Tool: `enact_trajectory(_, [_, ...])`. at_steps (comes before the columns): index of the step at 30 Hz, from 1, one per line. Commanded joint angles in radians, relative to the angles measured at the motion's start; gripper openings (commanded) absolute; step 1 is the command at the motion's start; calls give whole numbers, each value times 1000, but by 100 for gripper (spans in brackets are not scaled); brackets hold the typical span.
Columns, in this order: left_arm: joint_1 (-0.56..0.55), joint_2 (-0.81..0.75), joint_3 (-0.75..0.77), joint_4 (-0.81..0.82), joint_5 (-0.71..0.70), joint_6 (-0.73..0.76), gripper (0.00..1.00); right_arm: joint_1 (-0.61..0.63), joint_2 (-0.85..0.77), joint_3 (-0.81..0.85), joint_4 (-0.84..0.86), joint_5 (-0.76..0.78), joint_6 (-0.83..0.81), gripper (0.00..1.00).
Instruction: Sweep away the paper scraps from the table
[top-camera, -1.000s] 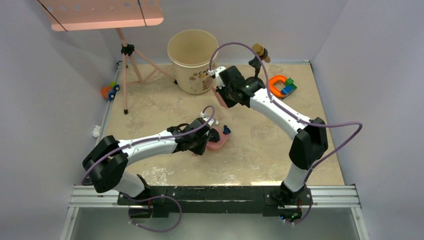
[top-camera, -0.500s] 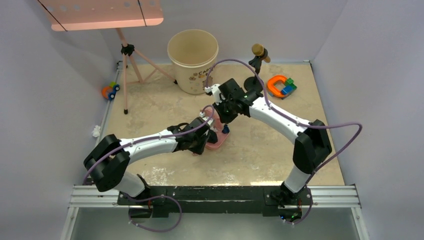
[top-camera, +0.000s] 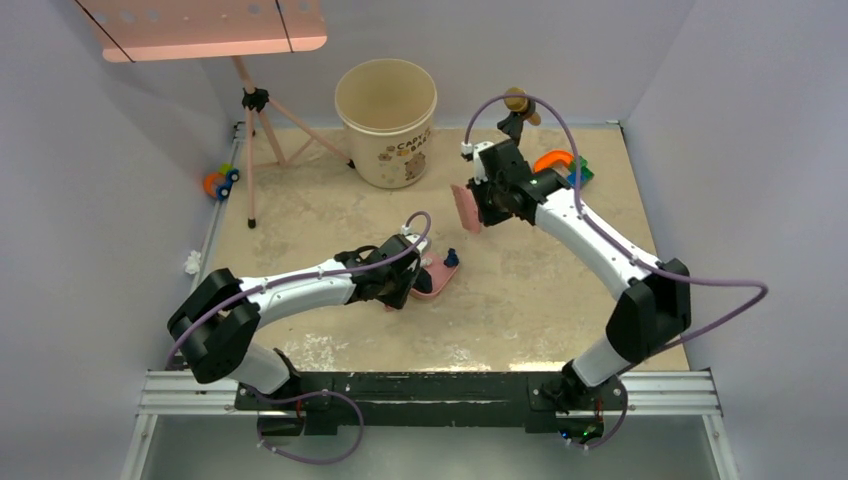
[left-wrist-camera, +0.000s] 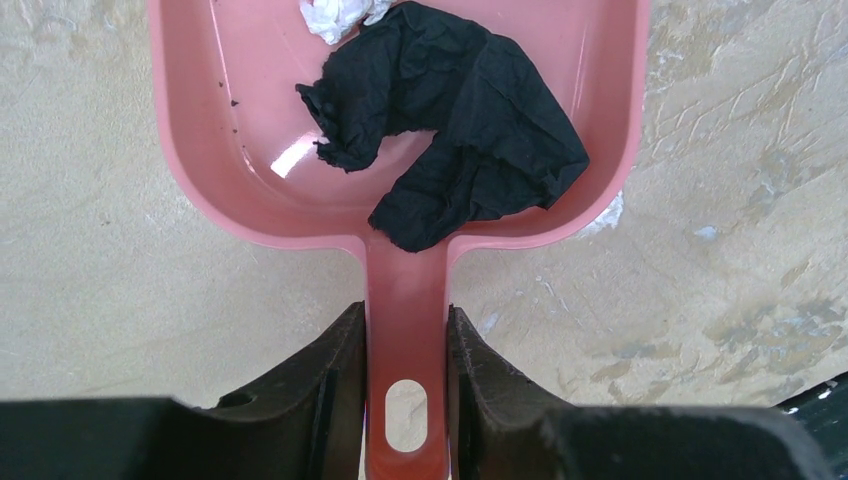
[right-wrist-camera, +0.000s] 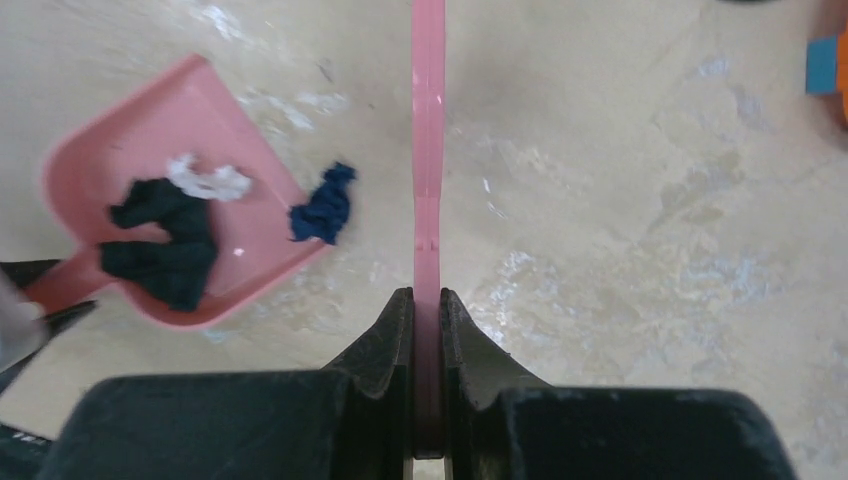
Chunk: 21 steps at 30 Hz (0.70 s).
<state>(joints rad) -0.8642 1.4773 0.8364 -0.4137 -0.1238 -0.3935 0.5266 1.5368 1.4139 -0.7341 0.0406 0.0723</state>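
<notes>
Pink dustpan (left-wrist-camera: 215, 130) in left claw (left-wrist-camera: 405, 335) holds black, white paper scraps (left-wrist-camera: 480, 130).

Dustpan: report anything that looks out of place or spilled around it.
One dark blue scrap sits at the dustpan lip, not fully inside with the black scrap and white scrap. A white wad lies beyond the table edge, far left.

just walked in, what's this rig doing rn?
Paper cleanup, mid-sweep. The left gripper is shut on the handle of a pink dustpan resting on the table. A black scrap and a white scrap lie in the pan, and a dark blue scrap sits at its lip. The right gripper is clamped on a pink sweeper, held clear of the pan on its right.
</notes>
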Motion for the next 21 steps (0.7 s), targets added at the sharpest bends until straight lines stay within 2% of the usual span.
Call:
enact_trajectory(1, [1,-12,19,4,0,43,0,27,67,-33,-70,195,21,0])
enact_trajectory(5, [1,2,31,4,3,44,0,92,62,-55,-69,81,11,0])
enact_trajectory(11, [0,14,43,0,3,42,0,135,-78,-96,-5,-241,33,0])
enact_trajectory(14, [1,11,43,1,3,42,0,130,-126,-95,3,-227,52,0])
enact_trajectory(17, [0,5,42,4,-1,40,0,108,-142,-64,-45,-131,57,0])
enact_trajectory(21, [-1,-23,19,26,-11,33,0,77,-200,-75,-18,0,80,0])
